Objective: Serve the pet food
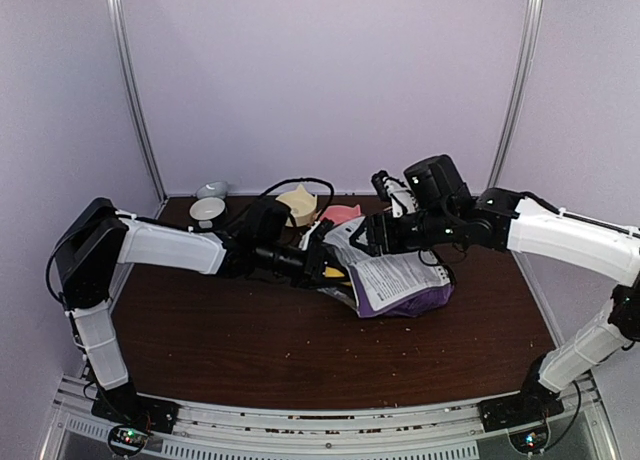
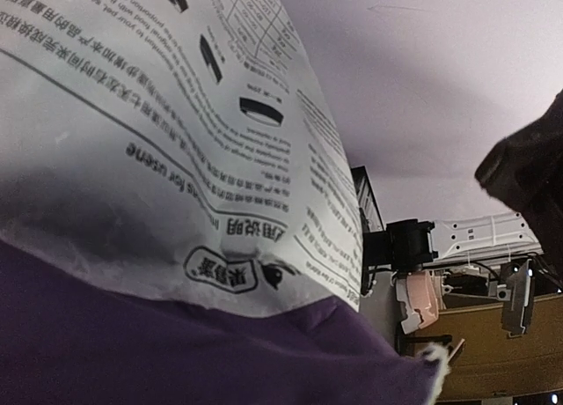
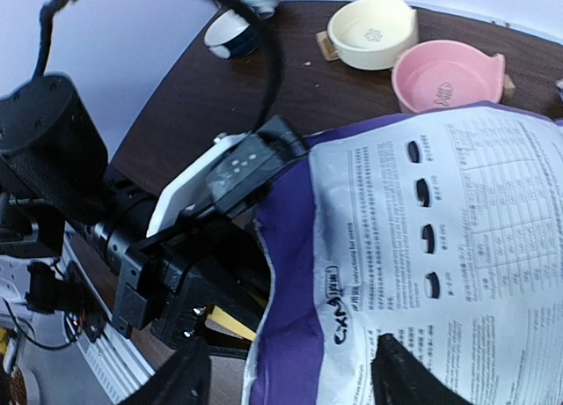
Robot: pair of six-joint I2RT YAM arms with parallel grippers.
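The purple pet food bag [image 1: 400, 282] lies on the table with its white back label up; it also fills the left wrist view [image 2: 176, 114]. No kibble shows. My left gripper [image 1: 322, 268] is at the bag's left edge, shut on the yellow scoop [image 1: 336, 274], whose yellow handle shows in the right wrist view [image 3: 230, 321]. My right gripper [image 1: 362, 238] hovers over the bag's upper left edge [image 3: 290, 273]. It is open [image 3: 290, 383]: one finger is over the white label, the other is beside the bag.
A cream bowl [image 1: 298, 205] and a pink bowl [image 1: 342, 215] stand behind the bag, also in the right wrist view [image 3: 371, 31] [image 3: 444, 75]. A small white bowl [image 1: 207, 210] is at the back left. A black cable loops over the left arm.
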